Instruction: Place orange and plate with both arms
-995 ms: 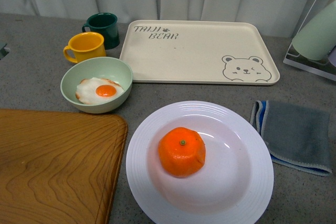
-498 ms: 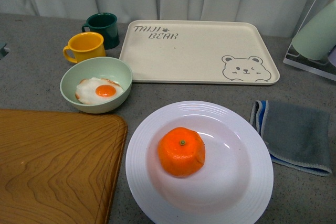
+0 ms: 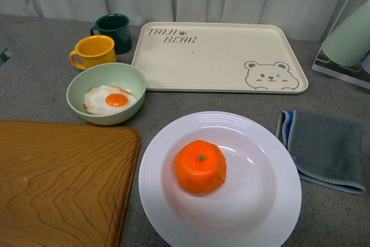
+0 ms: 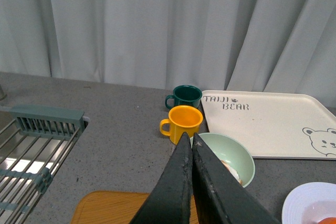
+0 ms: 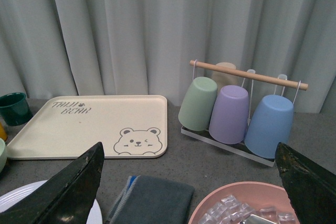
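Observation:
The orange rests in the middle of the white ridged plate at the front of the counter. Neither arm shows in the front view. In the left wrist view my left gripper is shut with nothing between its black fingers, raised above the wooden board and pointing toward the green bowl; the plate's rim and a sliver of the orange show at the corner. My right gripper is open wide, high above the grey cloth, with the plate's edge at one side.
A cream bear tray lies behind the plate. A green bowl with a fried egg, a yellow mug and a dark green mug stand left. A wooden board, grey cloth, cup rack, pink bowl and sink rack surround.

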Controlling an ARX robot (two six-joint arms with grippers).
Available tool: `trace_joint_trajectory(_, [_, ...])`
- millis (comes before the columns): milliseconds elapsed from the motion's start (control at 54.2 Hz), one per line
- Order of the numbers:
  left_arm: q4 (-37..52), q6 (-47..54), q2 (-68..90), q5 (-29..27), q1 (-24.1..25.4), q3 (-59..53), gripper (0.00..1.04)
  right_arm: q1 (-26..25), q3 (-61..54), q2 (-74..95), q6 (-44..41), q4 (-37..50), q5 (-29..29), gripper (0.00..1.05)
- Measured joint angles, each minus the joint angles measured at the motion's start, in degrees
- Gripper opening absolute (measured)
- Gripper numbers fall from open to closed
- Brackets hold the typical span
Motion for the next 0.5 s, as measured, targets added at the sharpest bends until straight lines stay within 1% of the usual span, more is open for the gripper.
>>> trace_joint_trajectory(498, [-8.68,0.0,-8.72,0.0,0.0,0.0,0.04,0.0,0.0,0.0,0.0,0.0,0.0,0.95])
